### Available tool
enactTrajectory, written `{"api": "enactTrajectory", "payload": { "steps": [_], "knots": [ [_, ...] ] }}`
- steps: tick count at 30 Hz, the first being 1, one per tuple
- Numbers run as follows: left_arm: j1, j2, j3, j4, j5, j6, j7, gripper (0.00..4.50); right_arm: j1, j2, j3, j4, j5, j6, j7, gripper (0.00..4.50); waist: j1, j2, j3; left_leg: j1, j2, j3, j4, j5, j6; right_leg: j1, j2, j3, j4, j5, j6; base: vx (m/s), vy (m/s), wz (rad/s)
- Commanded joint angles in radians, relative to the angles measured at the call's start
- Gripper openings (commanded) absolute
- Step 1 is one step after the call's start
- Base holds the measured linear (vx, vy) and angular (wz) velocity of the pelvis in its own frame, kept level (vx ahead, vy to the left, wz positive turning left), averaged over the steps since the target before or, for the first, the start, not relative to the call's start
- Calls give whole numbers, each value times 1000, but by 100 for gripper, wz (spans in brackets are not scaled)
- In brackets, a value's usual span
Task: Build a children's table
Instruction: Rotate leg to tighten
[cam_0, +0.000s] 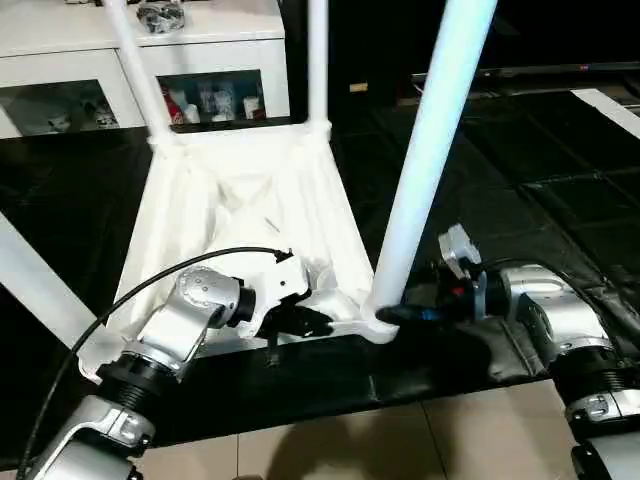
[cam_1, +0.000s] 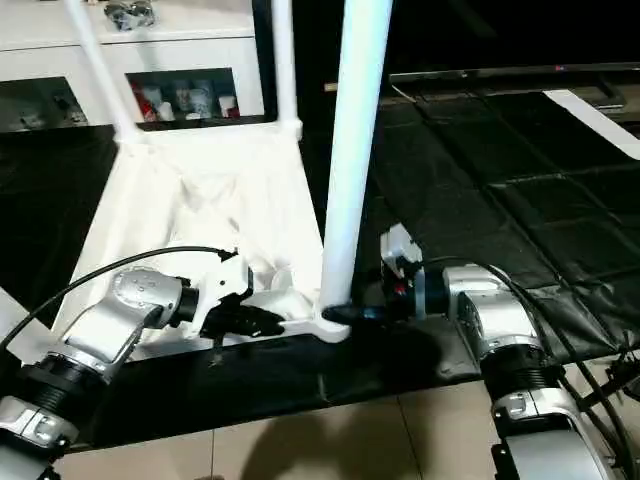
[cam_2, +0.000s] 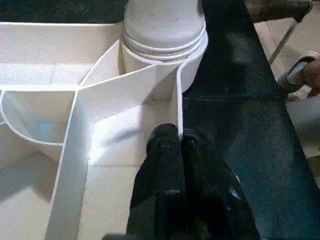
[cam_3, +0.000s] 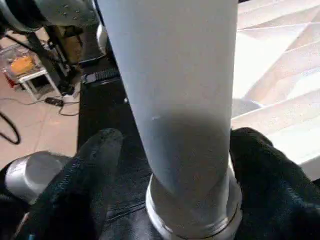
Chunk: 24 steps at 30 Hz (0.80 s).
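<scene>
Black creased sheeting (cam_0: 520, 180) is spread over a work table, with pale floor tiles (cam_0: 400, 440) below its near edge, and a white cabinet with glass doors (cam_0: 120, 70) is seen at the far left, small items shelved behind the glass.

On the sheeting, the all-white plastic children's table (cam_0: 240, 210) is laid upside down, its rectangular top flat on the sheeting and its ribbed underside facing up. Long tapered white tube legs are seen rising from the rounded corner sockets: a far-left leg (cam_0: 135, 60), a far-right leg (cam_0: 317, 60), a near-left leg (cam_0: 35, 280) slanting off the left edge, and a near-right leg (cam_0: 430, 150), the largest in view, seated in the near-right socket (cam_0: 375, 322).

The robot's silver left forearm (cam_0: 170, 330) is reached in from the near left. Its left end effector (cam_2: 175, 145) is seen with the black fingers pressed together, pinching the thin white rim of the table's near edge just beside the near-right socket.

The silver right forearm (cam_0: 550, 310) is extended from the near right. The right end effector (cam_3: 170, 150) is held spread around the base of the near-right leg, one black finger (cam_3: 85, 170) on each side; whether the fingers are touching the tube cannot be told.

At the edge of the left wrist view, a person's shoe (cam_2: 300, 75) is seen on the floor beyond the work table.
</scene>
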Motion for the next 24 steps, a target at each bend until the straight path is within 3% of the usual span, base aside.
{"api": "enactTrajectory", "payload": {
  "steps": [1, 13, 24],
  "knots": [
    [-2, 5, -46, -12, 4, -14, -50, 0, -26, -10, 8, 11, -1, 3, 20, 327, -4, -12, -65, -4, 11, 20, -60, -142, 95, 65, -35, 29, -59, -174, -261, 0, 0, 0],
    [1, 17, -54, -19, 5, -24, -62, 0, -54, -4, 31, 61, -19, -20, 54, 215, -2, -15, -67, -4, 10, 21, -57, -121, 102, 65, -34, 29, -54, -155, -269, 0, 0, 0],
    [6, 14, -56, -20, 1, -17, -53, 0, -22, 7, 49, 28, -9, -1, 83, 198, 0, -12, -66, -4, 10, 20, -57, -126, 98, 65, -33, 29, -55, -157, -265, 0, 0, 0]
  ]
}}
